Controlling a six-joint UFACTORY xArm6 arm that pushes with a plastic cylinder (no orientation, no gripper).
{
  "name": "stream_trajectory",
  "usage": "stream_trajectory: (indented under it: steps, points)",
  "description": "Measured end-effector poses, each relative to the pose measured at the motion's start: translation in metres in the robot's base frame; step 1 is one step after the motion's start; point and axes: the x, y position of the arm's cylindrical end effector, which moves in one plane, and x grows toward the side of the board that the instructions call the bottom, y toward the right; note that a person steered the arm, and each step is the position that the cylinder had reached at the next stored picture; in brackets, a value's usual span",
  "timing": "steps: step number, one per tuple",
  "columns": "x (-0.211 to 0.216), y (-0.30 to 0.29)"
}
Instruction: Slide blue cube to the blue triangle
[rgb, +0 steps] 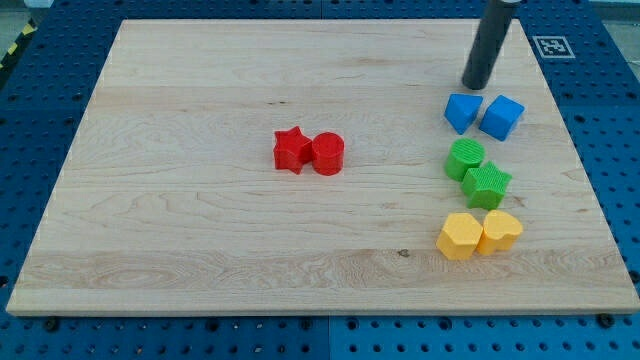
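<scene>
While the dark rod comes down from the view's top right, its tip (477, 86) rests on the wooden surface (200, 230) just at 12 o'clock of the two blue blocks, a little nearer the left one and not clearly touching either. The arm carries no hand — only this rod — so nothing is spread or clamped.

Directly below the tip sit the blue triangle (460, 112) and, at its 3 o'clock, the blue cube (502, 117); the two are side by side and touching or nearly so, at the surface's upper right.

At 6 o'clock from the blue pair lies a green pair: a rounded green block (465, 158) with a green star (488, 185) at its 4 o'clock, pressed against it. Further toward 6 o'clock is a yellow pair — a yellow hexagon-like block (459, 236) and, at its 3 o'clock, a yellow heart-like block (500, 231), touching.

Well apart from these, near the middle of the surface, a red star (291, 150) sits with a red cylinder (328, 154) touching it at 3 o'clock.
</scene>
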Motion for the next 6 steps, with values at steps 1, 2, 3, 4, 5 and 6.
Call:
stream_trajectory:
  steps: [1, 2, 3, 4, 5, 6]
  points:
    - [0.010, 0.082]
    - [0.060, 0.115]
    - [0.077, 0.103]
    - [0.070, 0.055]
    - [0.067, 0.002]
    - [0.056, -0.034]
